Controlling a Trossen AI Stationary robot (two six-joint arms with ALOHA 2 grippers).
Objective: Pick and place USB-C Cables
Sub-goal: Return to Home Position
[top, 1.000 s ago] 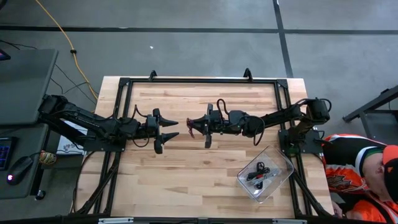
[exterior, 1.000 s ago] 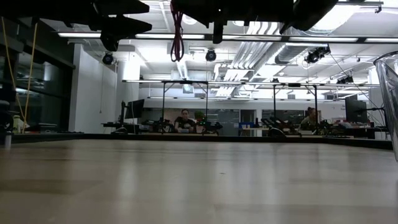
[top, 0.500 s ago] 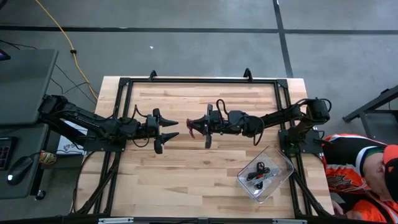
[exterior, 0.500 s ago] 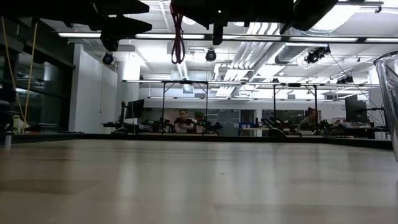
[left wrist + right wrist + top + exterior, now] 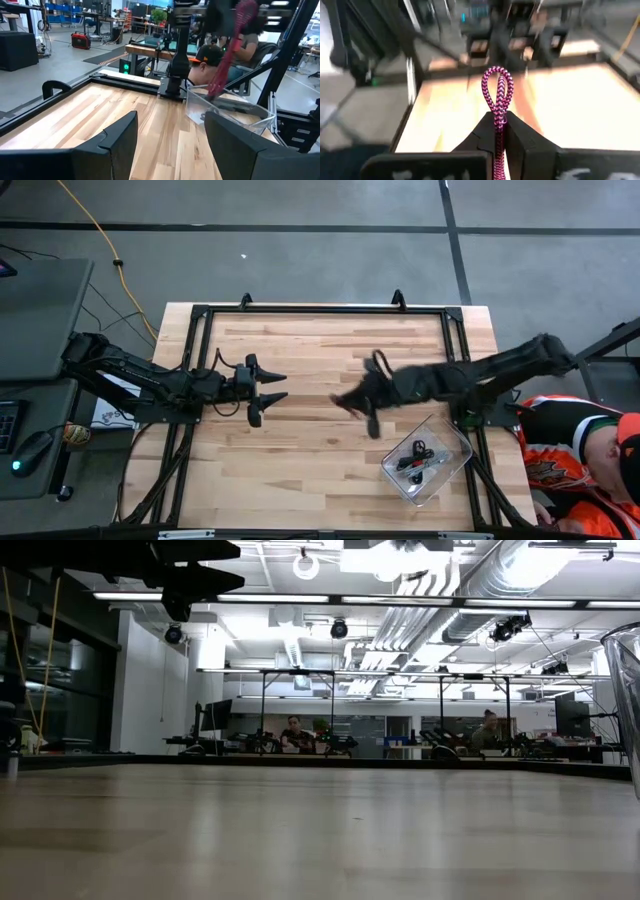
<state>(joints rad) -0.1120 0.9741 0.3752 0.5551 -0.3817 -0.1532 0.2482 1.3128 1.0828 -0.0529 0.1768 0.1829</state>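
A pinkish-red braided USB-C cable (image 5: 497, 92) is in my right gripper (image 5: 498, 131), which is shut on it above the table's middle (image 5: 352, 408), a little left of the clear bin (image 5: 452, 442). From the left wrist view this cable (image 5: 229, 52) hangs in the air beside the bin (image 5: 250, 114). Other bundled cables (image 5: 415, 458), dark with some red, lie in the bin. My left gripper (image 5: 284, 386) waits open over the table's left half, fingers pointing toward the right arm. My right gripper pinches the pinkish-red cable between its two fingers, just behind the folded loop end (image 5: 498, 119). The loop sticks out past the fingertips (image 5: 517, 131). The cable is lifted clear of the table, and its remaining length (image 5: 220, 80) hangs slack below the gripper.
The clear plastic bin sits near the table's right near corner. A dark metal frame (image 5: 320, 310) runs round the wooden table top. A person in an orange and white shirt (image 5: 575, 455) sits beyond the table's right edge. A yellow cord (image 5: 100, 240) lies on the floor.
My right arm has swung from the table's middle toward the right and near side, closer to the bin, carrying the pinkish-red cable with it. The cable and that gripper have left the low view. My left arm has kept still.
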